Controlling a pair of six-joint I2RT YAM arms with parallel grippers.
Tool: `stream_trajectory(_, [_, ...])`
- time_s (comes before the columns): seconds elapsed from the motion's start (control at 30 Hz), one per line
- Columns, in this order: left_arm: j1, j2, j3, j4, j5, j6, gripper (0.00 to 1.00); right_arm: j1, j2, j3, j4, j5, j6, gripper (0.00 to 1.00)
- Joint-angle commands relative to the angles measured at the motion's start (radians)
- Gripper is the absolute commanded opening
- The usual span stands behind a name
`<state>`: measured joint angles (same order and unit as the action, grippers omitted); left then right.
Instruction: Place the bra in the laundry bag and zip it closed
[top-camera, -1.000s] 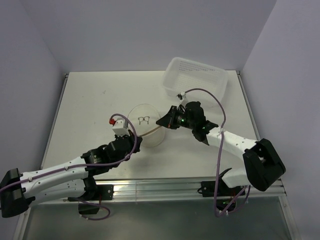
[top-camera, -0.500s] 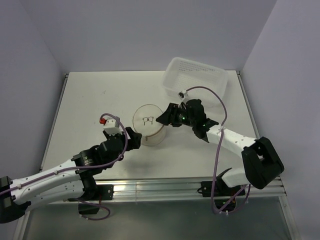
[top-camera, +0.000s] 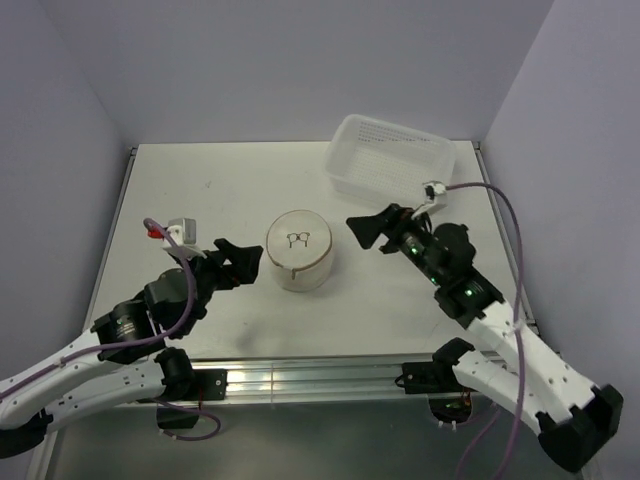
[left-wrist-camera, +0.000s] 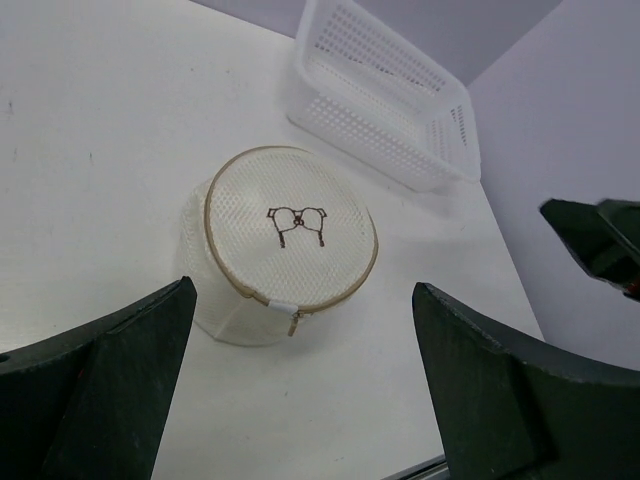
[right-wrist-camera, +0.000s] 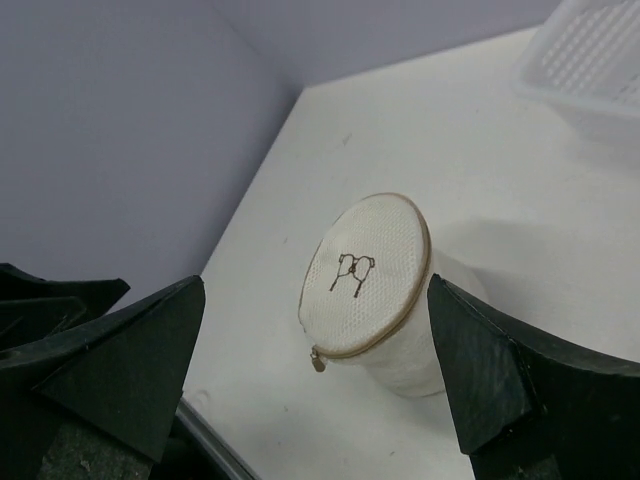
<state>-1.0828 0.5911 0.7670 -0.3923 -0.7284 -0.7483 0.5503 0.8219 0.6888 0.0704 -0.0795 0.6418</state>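
Observation:
The laundry bag (top-camera: 300, 250) stands upright near the middle of the table, a round white mesh drum with a beige zip rim. Its lid (left-wrist-camera: 290, 235) bearing the dark bra icon lies flat on top, and the zip pull (left-wrist-camera: 293, 322) hangs at the near side. The bra is hidden; nothing of it shows. My left gripper (top-camera: 243, 262) is open, just left of the bag and apart from it. To the bag's right, my right gripper (top-camera: 362, 230) is open too and holds nothing. The right wrist view shows the bag (right-wrist-camera: 370, 275) ahead between the spread fingers.
A white perforated plastic basket (top-camera: 392, 160) sits tilted at the back right of the table. The other arm's dark fingers (left-wrist-camera: 600, 240) show at the right edge of the left wrist view. Purple walls enclose the table on three sides.
Both grippers have opened and drawn back from the laundry bag, the left one to the left and the right one to the right. The bag now stands free with its lid flat.

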Motion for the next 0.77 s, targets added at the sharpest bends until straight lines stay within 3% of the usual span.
stream_trajectory(0.0, [0.003, -0.042, 0.051, -0.062, -0.025, 0.035, 0.95, 0.003, -0.235, -0.087, -0.135, 0.145, -0.037, 1.0])
stream_trajectory(0.17, [0.003, -0.131, 0.031, -0.135, -0.063, 0.006, 0.95, 0.002, -0.577, -0.161, -0.292, 0.286, -0.063, 1.0])
stream_trajectory(0.27, [0.003, -0.174, -0.001, -0.163, -0.066, -0.025, 0.95, 0.003, -0.668, -0.187, -0.345, 0.351, -0.074, 1.0])
stream_trajectory(0.47, [0.003, -0.243, -0.046, -0.201, -0.043, -0.06, 0.93, 0.003, -0.675, -0.218, -0.307, 0.36, -0.054, 1.0])
stream_trajectory(0.73, [0.003, -0.316, -0.06, -0.184, -0.036, -0.01, 0.92, 0.002, -0.573, -0.123, -0.291, 0.385, -0.103, 1.0])
